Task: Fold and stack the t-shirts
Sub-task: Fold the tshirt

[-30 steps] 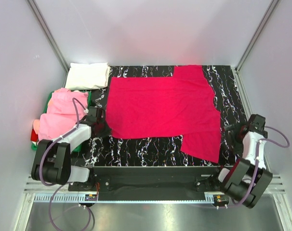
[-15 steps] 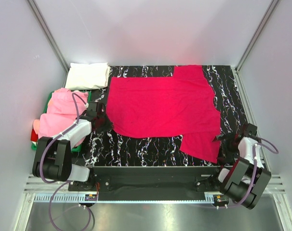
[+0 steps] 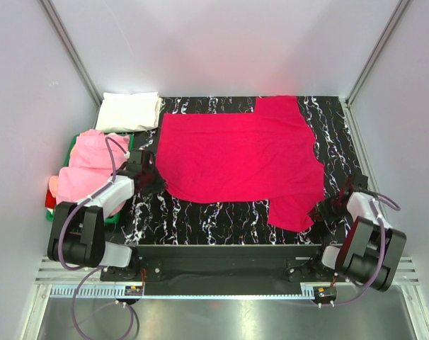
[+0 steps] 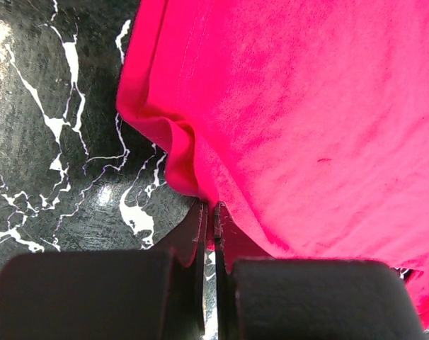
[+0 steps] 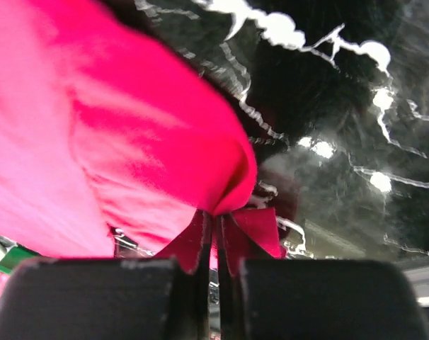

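Observation:
A crimson-red t-shirt (image 3: 243, 159) lies spread flat on the black marbled table (image 3: 200, 216). My left gripper (image 3: 154, 178) is shut on its near-left edge, where the cloth (image 4: 193, 170) bunches into the jaws. My right gripper (image 3: 318, 211) is shut on the near-right sleeve corner, and the red cloth (image 5: 165, 156) is lifted and puckered between its fingers. A light pink t-shirt (image 3: 87, 166) lies crumpled at the left. A folded white t-shirt (image 3: 129, 111) sits at the back left corner.
A green tray (image 3: 119, 212) sits under the pink shirt at the table's left edge. White walls with metal rails close in the back and both sides. The table's front edge runs just ahead of both arm bases.
My right gripper moved in from the right edge to the near-right sleeve and shut on it; the sleeve corner is now drawn up. The left gripper stayed shut on the left edge.

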